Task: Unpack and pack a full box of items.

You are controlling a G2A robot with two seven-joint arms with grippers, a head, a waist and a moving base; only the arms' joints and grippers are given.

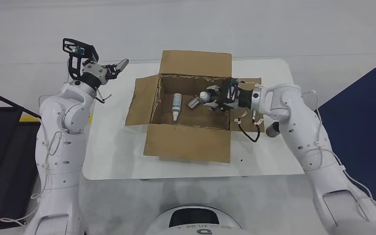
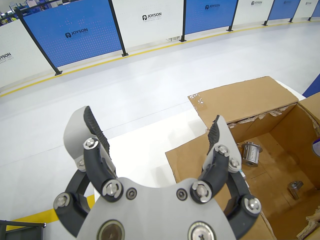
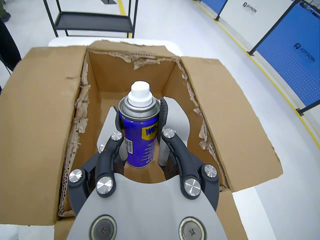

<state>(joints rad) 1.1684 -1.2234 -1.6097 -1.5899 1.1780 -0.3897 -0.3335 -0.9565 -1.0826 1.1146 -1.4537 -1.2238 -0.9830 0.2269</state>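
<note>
We see the right gripper's two fingers (image 3: 163, 112) pressed against opposite sides of a blue spray can (image 3: 138, 133) with a white cap. They clamp it around its upper body. The right gripper (image 3: 140, 113) holds the can within the open top of a cardboard box (image 3: 37, 106). We cannot tell whether the can touches the box floor. In the top view, this gripper (image 1: 214, 97) and the can (image 1: 204, 95) sit over the right half of the box (image 1: 182, 144).

The box stands near the middle of a white table (image 1: 117, 153), its flaps folded outward and its torn inner edges showing. On the box floor we see a white bottle (image 1: 176, 107) lying on its side, a flanged metal cylinder (image 2: 251, 154), and a small metal piece (image 2: 295, 188).

The left gripper's fingers (image 2: 96, 131) are spread wide with nothing between them. The left gripper (image 2: 152, 126) hangs by the table's far left corner (image 1: 117, 66), clear of the box.
</note>
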